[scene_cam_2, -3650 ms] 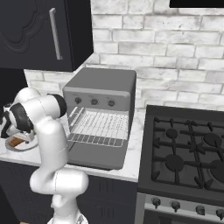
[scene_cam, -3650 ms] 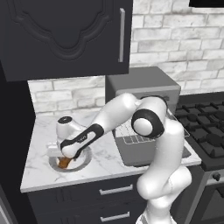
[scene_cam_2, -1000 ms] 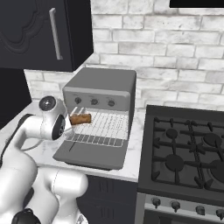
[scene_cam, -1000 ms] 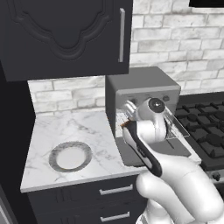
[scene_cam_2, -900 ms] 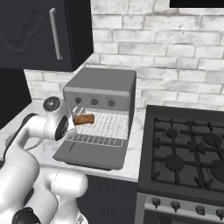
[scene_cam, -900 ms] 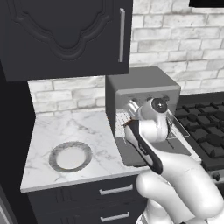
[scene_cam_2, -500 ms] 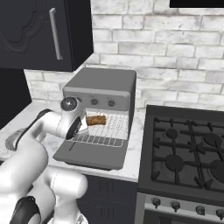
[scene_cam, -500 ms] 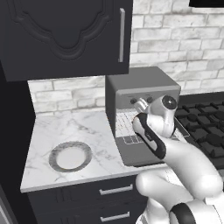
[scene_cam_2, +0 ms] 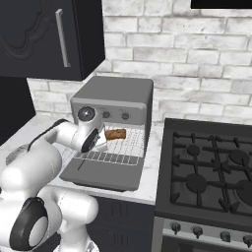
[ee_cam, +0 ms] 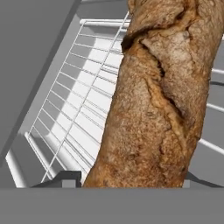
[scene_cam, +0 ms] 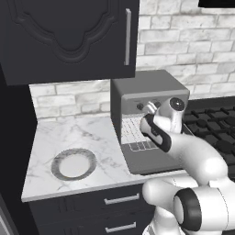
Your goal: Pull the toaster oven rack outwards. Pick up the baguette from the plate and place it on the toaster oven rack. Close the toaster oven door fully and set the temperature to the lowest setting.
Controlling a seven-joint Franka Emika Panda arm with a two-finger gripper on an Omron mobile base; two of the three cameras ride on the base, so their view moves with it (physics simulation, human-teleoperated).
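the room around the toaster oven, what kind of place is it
A rendered home kitchen, by the look of it: the toaster oven sits on a marble counter against a white brick wall, with a black gas stove beside it and a dark cabinet overhead.

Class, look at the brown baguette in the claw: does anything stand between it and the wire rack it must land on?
Nothing visible does. The claw holds the crusty brown baguette just above the pale silvery wire rack, pulled out of the boxy grey toaster oven. The flat grey drop-down door lies open below.
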